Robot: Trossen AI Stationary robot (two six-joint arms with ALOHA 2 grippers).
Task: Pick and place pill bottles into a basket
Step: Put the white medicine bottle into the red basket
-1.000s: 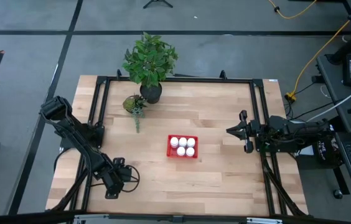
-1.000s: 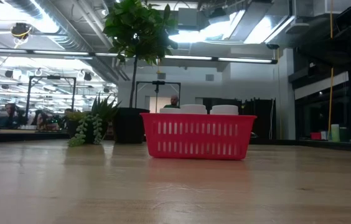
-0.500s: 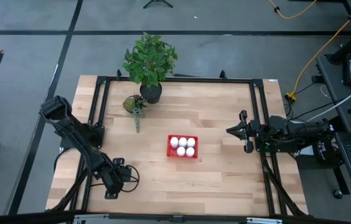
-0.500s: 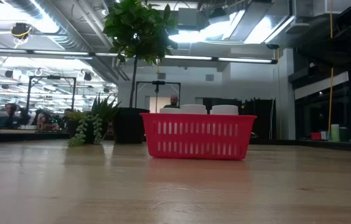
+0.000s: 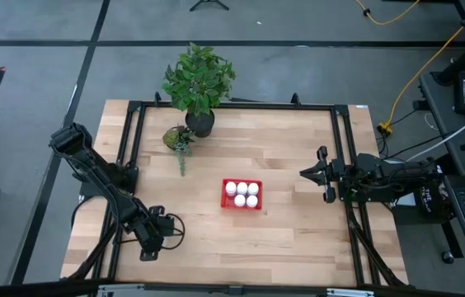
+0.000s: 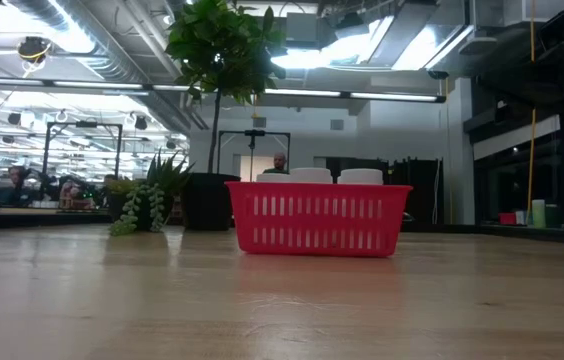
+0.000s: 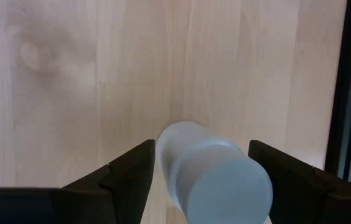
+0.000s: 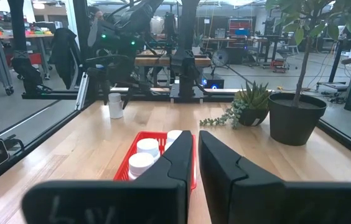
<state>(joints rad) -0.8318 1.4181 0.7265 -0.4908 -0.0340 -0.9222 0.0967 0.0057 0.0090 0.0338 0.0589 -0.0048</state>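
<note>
The red basket stands mid-table with several white pill bottles upright inside; three caps show over its rim in the low view. My left gripper is near the table's front left corner, closing on one more white pill bottle, which the gripper hides in the high view. That bottle also shows small and upright in the right wrist view. My right gripper waits at the table's right edge, shut and empty, pointing toward the basket. My left gripper has the bottle between its two fingers, one on each side of the bottle's round wall, below the cap. The fingers come from above, pointing down. The bottle stands upright; I cannot tell whether its base is on the table.
A tall potted plant and a small succulent pot stand at the table's far left. Black frame rails run along the table's sides. Bare wood lies between my left gripper and the basket. A person shows far off in the room.
My left arm has shifted a little toward the table's left edge, with its gripper staying near the front left corner.
</note>
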